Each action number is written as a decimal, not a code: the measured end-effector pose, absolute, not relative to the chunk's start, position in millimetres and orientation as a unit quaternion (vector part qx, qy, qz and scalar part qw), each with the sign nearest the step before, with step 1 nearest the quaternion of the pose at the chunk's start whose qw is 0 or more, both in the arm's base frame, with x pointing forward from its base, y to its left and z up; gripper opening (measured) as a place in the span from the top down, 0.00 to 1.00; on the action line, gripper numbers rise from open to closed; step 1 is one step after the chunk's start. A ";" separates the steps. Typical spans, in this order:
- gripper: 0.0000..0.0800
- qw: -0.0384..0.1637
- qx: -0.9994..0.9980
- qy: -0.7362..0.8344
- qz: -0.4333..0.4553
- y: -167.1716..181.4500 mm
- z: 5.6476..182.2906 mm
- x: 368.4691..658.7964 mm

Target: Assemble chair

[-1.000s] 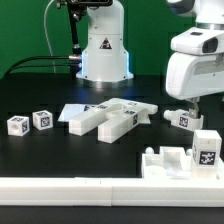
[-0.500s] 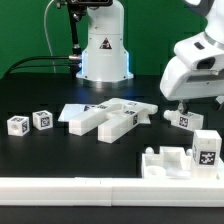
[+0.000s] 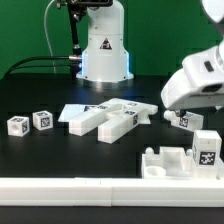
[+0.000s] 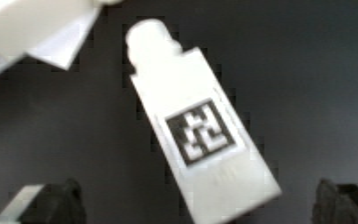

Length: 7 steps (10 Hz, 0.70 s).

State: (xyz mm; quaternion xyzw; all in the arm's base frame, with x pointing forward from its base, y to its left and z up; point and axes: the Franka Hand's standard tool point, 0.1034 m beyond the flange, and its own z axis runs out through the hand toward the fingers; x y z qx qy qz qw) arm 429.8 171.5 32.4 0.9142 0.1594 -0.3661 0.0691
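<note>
**Item:** chair post [image 4: 197, 125], white, with a peg at one end and a square black-and-white tag on its upper face.
**Position:** flat on the counter [image 4: 69, 130], directly beneath the jaws. The jaws stand wide apart, and the dark fingertips [image 4: 51, 203] flank the post's plain end, clear of it.
**Nearby:** flat white panels [image 3: 108, 118] at mid-counter; two tagged cubes [image 3: 17, 124] at the exterior view's left; a blocky sub-assembly [image 3: 185, 158] beside the long white rail [image 3: 80, 188].
**Surface:** matte black.
**Room:** green backdrop [image 3: 30, 30] and a white robot base [image 3: 105, 50].

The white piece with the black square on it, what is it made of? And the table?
The white piece looks like smooth plastic: even white, moulded peg. The table looks matte black, without shine; cloth or board, I cannot tell.
</note>
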 end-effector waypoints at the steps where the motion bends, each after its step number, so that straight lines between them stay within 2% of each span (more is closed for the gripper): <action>1: 0.19 0.085 0.896 0.179 -0.397 177.4 31.3 434.3; 5: 0.19 0.084 0.894 0.182 -0.401 180.9 27.1 439.8; 7: 0.19 0.103 0.902 0.140 -0.395 182.3 20.0 432.3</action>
